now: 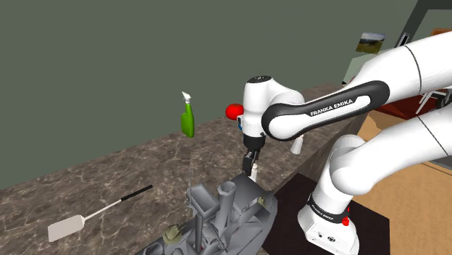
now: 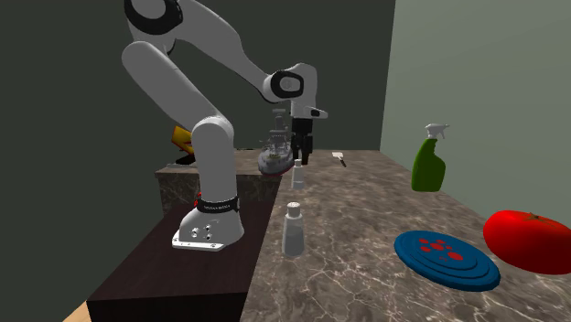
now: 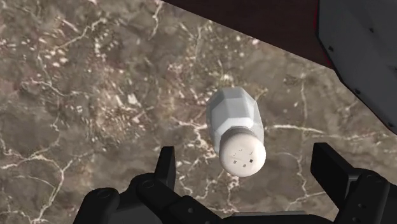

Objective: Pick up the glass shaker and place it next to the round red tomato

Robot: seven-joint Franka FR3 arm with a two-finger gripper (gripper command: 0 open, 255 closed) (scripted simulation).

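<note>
A pale shaker [image 3: 235, 121] with a white perforated cap stands upright on the brown marble counter [image 3: 95, 95]. My gripper [image 3: 247, 165] hovers right above it, open. The fingers [image 3: 167, 167] flank the cap on either side without touching it. From the side, the gripper [image 2: 301, 155] hangs just over the same shaker [image 2: 297, 176], near the counter's edge by the stand. The round red tomato [image 2: 529, 241] lies at the second exterior view's right, beside a blue plate [image 2: 447, 259]. In the shoulder view the tomato [image 1: 233, 111] peeks out behind the arm, and the gripper [image 1: 250, 166] points down.
A second, similar shaker [image 2: 293, 229] stands nearer the plate. A green spray bottle [image 2: 428, 160] stands by the wall. A grey model warship [image 1: 232, 214] sits close beside the gripper, and a spatula [image 1: 94, 214] lies beyond it. The dark stand [image 2: 174, 274] borders the counter.
</note>
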